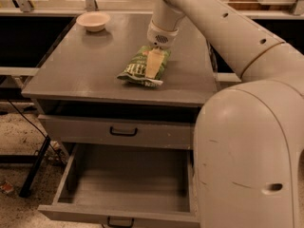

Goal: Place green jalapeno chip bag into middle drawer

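Starting nearest, we count two drawers: the middle drawer [123,189] pulled open, one upper drawer [85,127] shut. On the desk [85,65] lies one green jalapeno chip bag [135,71], our hand [153,66] upon it, grip beyond telling; farther back, one cream bowl [93,21].

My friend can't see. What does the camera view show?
The robot's gripper reaches down to a green jalapeno chip bag lying on a grey cabinet top. Below, the middle drawer stands open; a cream bowl sits at the back.
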Available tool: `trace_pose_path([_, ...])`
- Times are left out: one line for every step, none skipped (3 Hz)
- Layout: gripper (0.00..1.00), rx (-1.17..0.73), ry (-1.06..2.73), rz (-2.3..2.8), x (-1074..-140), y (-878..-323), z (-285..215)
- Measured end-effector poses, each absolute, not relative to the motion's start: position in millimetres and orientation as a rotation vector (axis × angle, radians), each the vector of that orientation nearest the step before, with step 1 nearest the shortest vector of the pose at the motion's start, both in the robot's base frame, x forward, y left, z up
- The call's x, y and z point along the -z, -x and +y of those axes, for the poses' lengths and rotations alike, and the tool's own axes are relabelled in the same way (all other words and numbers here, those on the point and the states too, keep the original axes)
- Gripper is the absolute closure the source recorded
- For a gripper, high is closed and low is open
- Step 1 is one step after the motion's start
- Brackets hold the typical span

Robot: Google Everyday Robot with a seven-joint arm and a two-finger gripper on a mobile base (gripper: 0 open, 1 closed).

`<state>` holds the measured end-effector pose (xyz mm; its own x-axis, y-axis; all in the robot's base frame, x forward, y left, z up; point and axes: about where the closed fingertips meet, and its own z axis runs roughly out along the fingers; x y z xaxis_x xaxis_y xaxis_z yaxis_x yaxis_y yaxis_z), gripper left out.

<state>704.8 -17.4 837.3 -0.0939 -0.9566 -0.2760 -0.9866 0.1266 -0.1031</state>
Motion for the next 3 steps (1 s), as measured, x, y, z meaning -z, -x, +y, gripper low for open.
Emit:
trace_pose_path([0.95, -0.156, 1.904, 2.132, -837.3, -704.8, -17.4])
trace_pose_path([1.0, -0.156, 1.904, 2.132, -837.3, -704.8, -17.4])
trace_pose_path([1.0, -0.154, 1.901, 2.128, -838.7, -705.2, -16.7])
